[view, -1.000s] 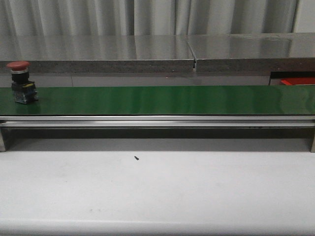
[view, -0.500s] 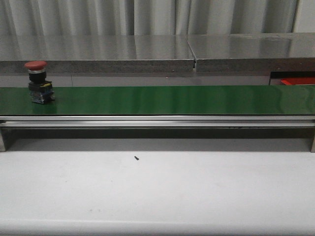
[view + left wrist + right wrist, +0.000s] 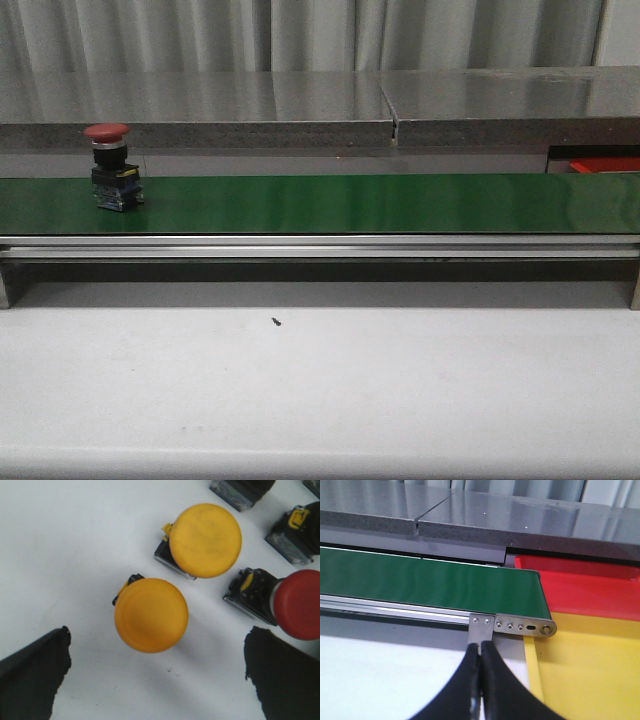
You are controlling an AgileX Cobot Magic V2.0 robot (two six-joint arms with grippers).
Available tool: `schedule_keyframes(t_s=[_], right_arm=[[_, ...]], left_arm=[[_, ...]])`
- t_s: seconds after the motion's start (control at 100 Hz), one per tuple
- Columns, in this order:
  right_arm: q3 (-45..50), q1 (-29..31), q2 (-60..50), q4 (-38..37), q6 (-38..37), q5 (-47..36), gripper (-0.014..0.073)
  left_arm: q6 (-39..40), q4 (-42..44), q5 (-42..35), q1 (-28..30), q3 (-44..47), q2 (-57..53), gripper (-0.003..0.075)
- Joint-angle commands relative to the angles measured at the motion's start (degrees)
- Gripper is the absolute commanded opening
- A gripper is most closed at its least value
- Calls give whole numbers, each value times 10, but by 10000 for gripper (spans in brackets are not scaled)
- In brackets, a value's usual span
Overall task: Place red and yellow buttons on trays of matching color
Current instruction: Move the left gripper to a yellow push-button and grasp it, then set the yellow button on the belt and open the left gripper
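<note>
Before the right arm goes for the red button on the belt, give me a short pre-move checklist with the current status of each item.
1. Red mushroom-head push button stands upright on the green conveyor belt: ok.
2. Button within pickup range of the right gripper: not ok; it is near the belt's left end, while the gripper waits by the right end.
3. Right gripper ready to grasp: not ok; fingers closed together, holding nothing.
4. Red plastic tray and yellow plastic tray in place beyond the belt end: ok.
5. Left gripper out of the way: ok; it is open over two yellow-capped buttons on the white surface.
</note>
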State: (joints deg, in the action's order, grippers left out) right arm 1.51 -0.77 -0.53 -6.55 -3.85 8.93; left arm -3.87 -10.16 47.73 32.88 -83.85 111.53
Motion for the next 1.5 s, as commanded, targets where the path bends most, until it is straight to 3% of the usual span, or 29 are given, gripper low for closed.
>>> schedule_keyframes(t_s=[0.0,0.37,0.48,0.6,0.86,0.97,1.3,1.49], right_arm=[[0,-1,-10,-2,2,-45,-117],[0,-1,-10,-2,2,-45,-117],[0,-1,-10,-2,2,-45,-117],[0,-1,-10,-2,2,-45,-117],[0,-1,-10,-2,2,-45,-117],[0,-1,-10,-2,2,-45,-117],[0,-1,-10,-2,2,-45,-117],[0,-1,-10,-2,2,-45,-117]], left_arm=[[-1,-4,-29,-3,-13,-21,659],[-8,-4,-71,-1,-14,18,657],[-10,-4,-83,2,-14,18,617],[-10,-4,-86,4,-14,18,501],[-10,-9,-80,4,-15,17,109],[-10,-21,-77,4,-15,1,-16],[-10,-108,-64,-2,-15,-130,-19],[-12,-118,-50,-62,-16,-173,-19]])
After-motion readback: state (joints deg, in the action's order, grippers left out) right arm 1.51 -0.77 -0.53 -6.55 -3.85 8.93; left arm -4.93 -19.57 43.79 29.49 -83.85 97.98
